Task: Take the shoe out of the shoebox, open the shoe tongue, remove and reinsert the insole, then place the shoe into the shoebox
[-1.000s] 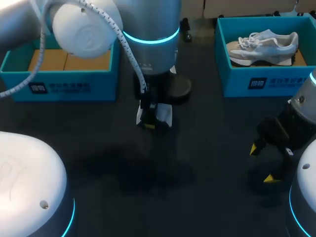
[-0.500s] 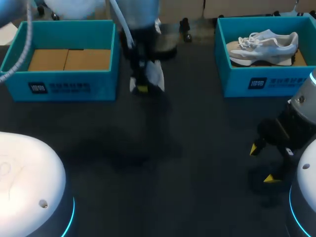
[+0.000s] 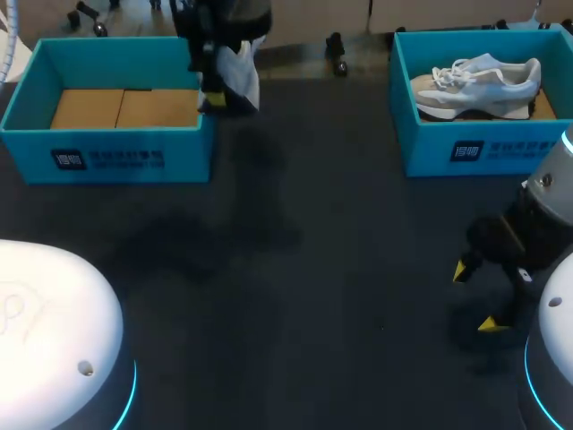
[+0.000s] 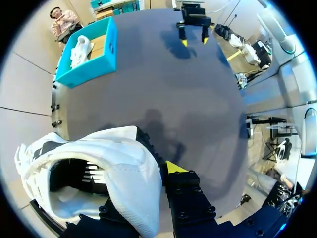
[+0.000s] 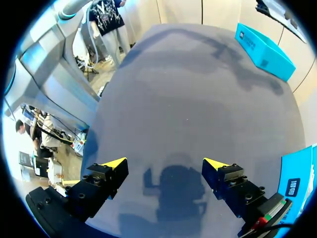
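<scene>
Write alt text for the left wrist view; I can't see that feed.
The left claw grips a white shoe by the edge of its opening, over the dark table. Ahead, a blue shoebox holds a second white shoe, and the right claw hangs open beyond.

Two boxes, two shoes and two tools on one table

The left shoebox (image 3: 107, 159) sits at the far left of the table (image 3: 313, 269). The left tool (image 3: 213, 97) is just above that box's far right corner, with a shoe (image 3: 238, 76) in its grip. Well to the right of the left shoebox stands the right shoebox (image 3: 483, 154), with a second shoe (image 3: 479, 85) lying in it. The right tool (image 3: 474, 297) is over the table, far to the right of the left shoebox and nearer the front.
</scene>
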